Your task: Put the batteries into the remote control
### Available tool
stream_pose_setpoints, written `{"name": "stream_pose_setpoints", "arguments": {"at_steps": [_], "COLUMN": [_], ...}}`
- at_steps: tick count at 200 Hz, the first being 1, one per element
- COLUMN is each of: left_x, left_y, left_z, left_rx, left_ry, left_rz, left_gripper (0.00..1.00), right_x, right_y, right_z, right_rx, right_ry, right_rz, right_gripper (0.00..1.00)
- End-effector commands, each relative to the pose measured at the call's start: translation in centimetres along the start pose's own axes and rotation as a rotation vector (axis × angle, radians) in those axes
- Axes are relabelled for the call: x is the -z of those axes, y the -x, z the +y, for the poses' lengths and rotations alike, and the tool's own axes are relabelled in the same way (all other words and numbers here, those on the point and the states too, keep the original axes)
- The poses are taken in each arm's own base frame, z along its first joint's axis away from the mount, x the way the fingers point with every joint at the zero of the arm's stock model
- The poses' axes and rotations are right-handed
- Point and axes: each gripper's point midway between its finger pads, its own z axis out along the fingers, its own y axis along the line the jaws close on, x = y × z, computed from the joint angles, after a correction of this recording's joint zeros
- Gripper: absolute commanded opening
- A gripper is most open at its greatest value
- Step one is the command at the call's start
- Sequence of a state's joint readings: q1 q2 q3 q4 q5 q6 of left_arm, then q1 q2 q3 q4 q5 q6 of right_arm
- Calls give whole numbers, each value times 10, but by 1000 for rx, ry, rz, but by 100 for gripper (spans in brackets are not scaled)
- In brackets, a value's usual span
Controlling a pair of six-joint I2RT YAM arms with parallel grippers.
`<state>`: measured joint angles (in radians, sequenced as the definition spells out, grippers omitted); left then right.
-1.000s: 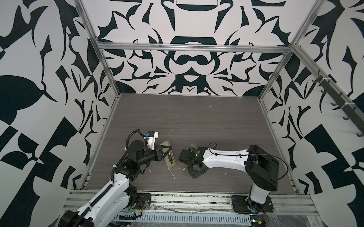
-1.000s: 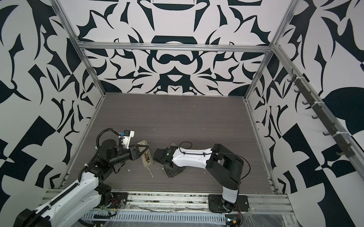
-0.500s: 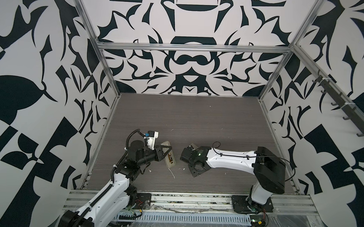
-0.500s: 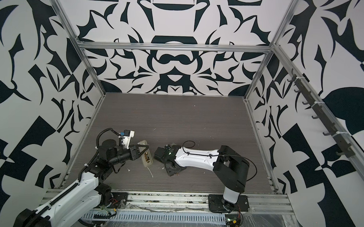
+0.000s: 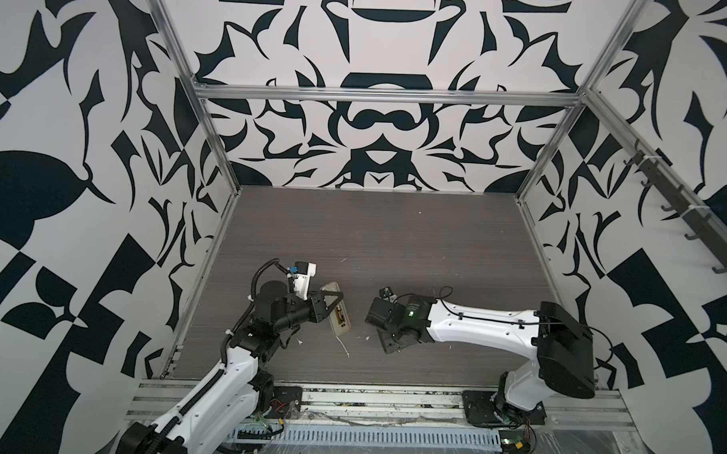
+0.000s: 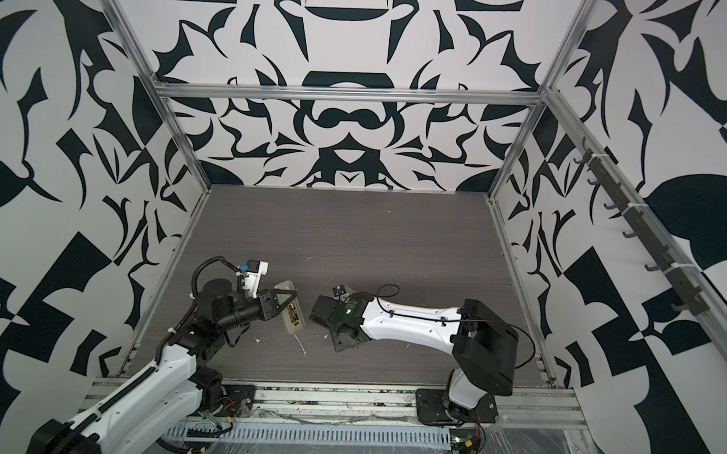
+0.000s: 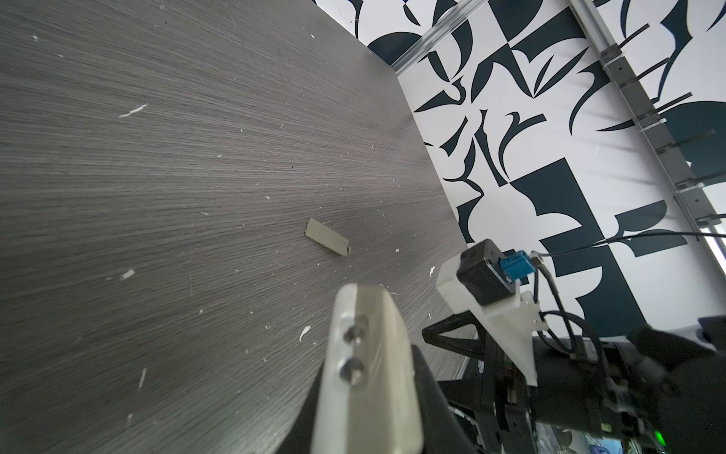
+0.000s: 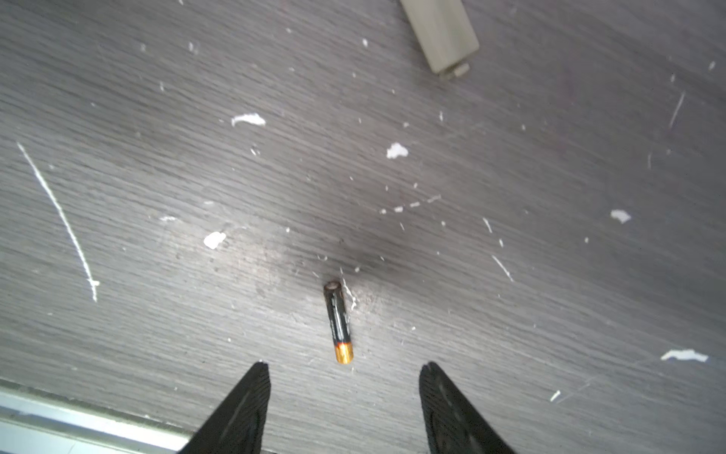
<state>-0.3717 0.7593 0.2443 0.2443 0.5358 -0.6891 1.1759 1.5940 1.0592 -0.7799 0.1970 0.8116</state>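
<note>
Right end effector (image 8: 345, 367) hangs open just short of a battery (image 8: 338, 322) lying flat on the surface (image 8: 157, 177). Come forward, straddle its dark middle, then close gently so it cannot roll. Left end effector (image 5: 329, 305) clamps the tilted remote control (image 5: 339, 318) nearby, ready to receive it.

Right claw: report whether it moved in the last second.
Yes: the black right claw has risen slightly, away from the table top.
</note>
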Motion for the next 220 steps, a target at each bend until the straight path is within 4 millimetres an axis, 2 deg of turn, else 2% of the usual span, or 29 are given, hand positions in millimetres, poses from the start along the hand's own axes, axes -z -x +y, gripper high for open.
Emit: {"name": "stream_pose_setpoints", "arguments": {"at_steps": [1, 51, 81, 110, 118, 159, 220], "left_x": [1, 0, 0, -1, -1, -2, -2], "left_y": [3, 3, 1, 0, -1, -2, -2], "left_z": [-4, -2, 0, 0, -1, 0, 0], "left_rx": [-13, -11, -11, -10, -11, -6, 0], "left_ry": [-6, 0, 3, -1, -6, -9, -8], "left_rz": [-9, -4, -3, 2, 5, 10, 14], "left_gripper": [0, 0, 0, 0, 0, 0, 0], "right_x": [4, -6, -11, -20, -22, -22, -36], "right_y": [-6, -12, -17, -22, -27, -26, -29], "right_z": [-4, 5, 4, 0, 5, 11, 13], "right_rx": [-54, -99, -95, -40, -9, 86, 134], "right_ry": [-10, 24, 13, 1, 28, 63, 68], "right_rz": [-26, -20, -9, -1, 26, 16, 37], "right_gripper": [64, 60, 56, 52, 51, 44, 37]}}
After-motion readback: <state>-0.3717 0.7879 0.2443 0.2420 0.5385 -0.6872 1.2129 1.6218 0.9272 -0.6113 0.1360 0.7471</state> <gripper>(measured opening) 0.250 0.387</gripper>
